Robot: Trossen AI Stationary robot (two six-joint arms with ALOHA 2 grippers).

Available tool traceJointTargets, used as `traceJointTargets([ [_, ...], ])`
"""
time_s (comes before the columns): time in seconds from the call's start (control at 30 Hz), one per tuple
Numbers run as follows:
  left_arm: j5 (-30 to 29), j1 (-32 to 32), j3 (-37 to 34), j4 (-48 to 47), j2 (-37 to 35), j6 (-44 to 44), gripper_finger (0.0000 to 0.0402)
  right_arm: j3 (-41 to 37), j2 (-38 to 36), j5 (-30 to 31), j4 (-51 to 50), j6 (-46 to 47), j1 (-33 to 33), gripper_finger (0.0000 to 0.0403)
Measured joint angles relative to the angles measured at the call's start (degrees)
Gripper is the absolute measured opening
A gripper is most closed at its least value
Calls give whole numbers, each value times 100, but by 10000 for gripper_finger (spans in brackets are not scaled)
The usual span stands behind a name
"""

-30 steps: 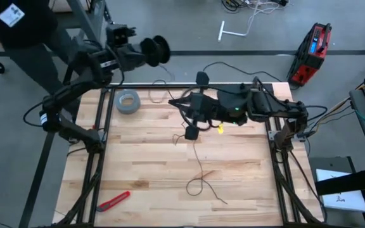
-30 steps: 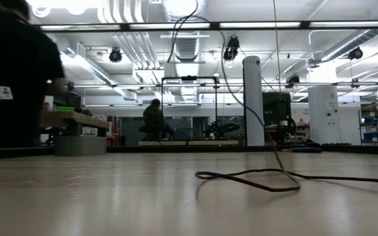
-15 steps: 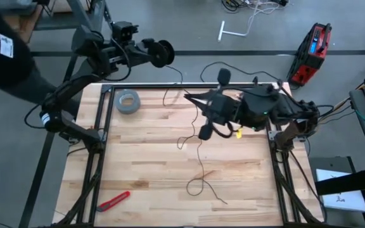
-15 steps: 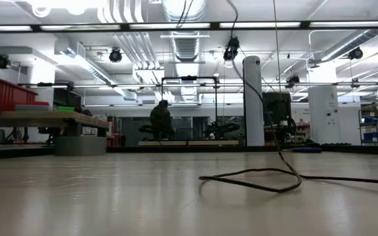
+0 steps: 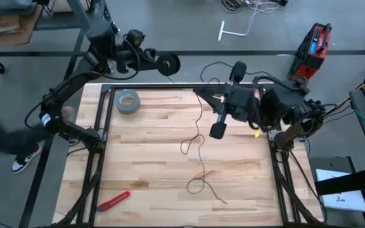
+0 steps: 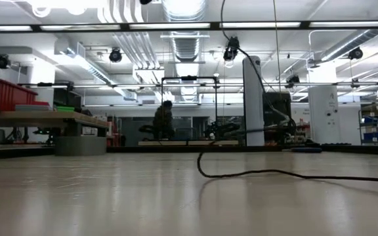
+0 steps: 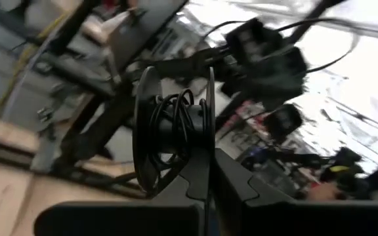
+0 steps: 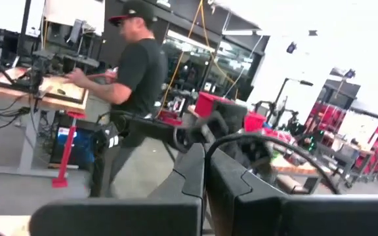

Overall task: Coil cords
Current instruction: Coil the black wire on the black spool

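The thin black cord hangs from my right gripper above the table's far edge. Its lower part lies in loose loops on the wooden table. In the low view the cord rests on the tabletop and rises out of frame. The black reel is held in the air just beyond the far edge by my left gripper, with cord wound on its hub. Both grippers are shut. My left gripper pinches the rim of one of the reel's flanges between its two fingers, roughly level, coming from the table's left. The reel is lifted clear and stands on edge. My right gripper pinches the cord between its shut fingers, pointing toward the table's left. The cord arcs away slack on one side and hangs to the table on the other.
A grey tape roll lies at the table's far left. A red-handled cutter lies near the front left corner. A red toolbox stands on the floor beyond the far right. A person stands in the room behind.
Both grippers have gone toward the table's right edge, the left with the reel, the right with the cord, and the right one has turned about its wrist. The cord's upper part has been drawn rightward and its loop seen low on the table has flattened; the near loops stayed.
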Motion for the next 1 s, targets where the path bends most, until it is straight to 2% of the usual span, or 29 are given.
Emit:
traceJointTargets([
  [0.3,-105,-27,0,-2196,0,1395,0,0,-118,-50,365,-137,-2,0],
  [0.43,249,-211,0,-2852,0,1698,0,0,-142,-49,414,-242,-4,0],
  [0.63,1139,-673,0,-2977,0,1729,0,0,-164,-33,614,-332,-136,0],
  [0.73,1295,-994,0,-2973,0,1747,0,0,-178,-13,835,-153,-259,0],
  [0.9,1648,-1551,0,-2738,0,1948,0,0,-283,-15,1005,688,-565,0],
  [1.0,1658,-1849,14,-2286,-11,1805,0,2,-362,-7,719,1381,-750,4],
])
